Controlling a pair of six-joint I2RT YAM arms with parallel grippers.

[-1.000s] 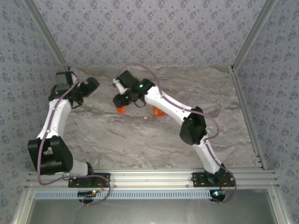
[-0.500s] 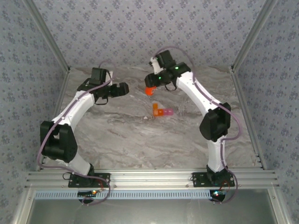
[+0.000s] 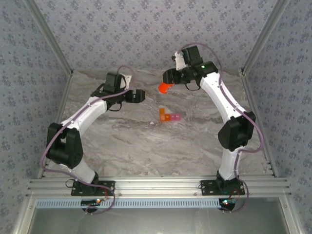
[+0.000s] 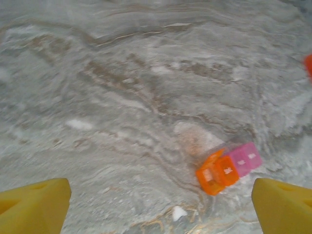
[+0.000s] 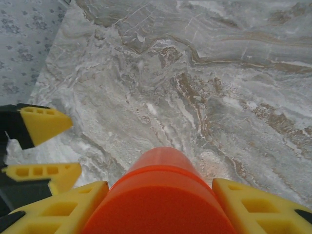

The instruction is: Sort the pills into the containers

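Left claw point(image 3: 138, 95): released, its yellow fingers point(image 4: 34, 204) spread wide with nothing between them; it hovers over the table to the left of the pill box.
Table point(image 3: 122, 141): grey marbled surface.
White lump point(image 4: 179, 213): small and lying on the table just beside the orange cells; too small to tell what it is.
Pill box point(image 3: 168, 116): four joined translucent cells lying on the table near its middle, between the two arms and apart from both claws.
Orange cells point(image 4: 217, 175): the left two in the top view.
Pink cells point(image 4: 246, 158): joined to their right.
Orange round bottle point(image 3: 165, 87): held above the table, farther back than the pill box.
Right claw point(image 5: 158, 192): grasping the bottle, with a yellow finger point(image 5: 253, 204) against each side.
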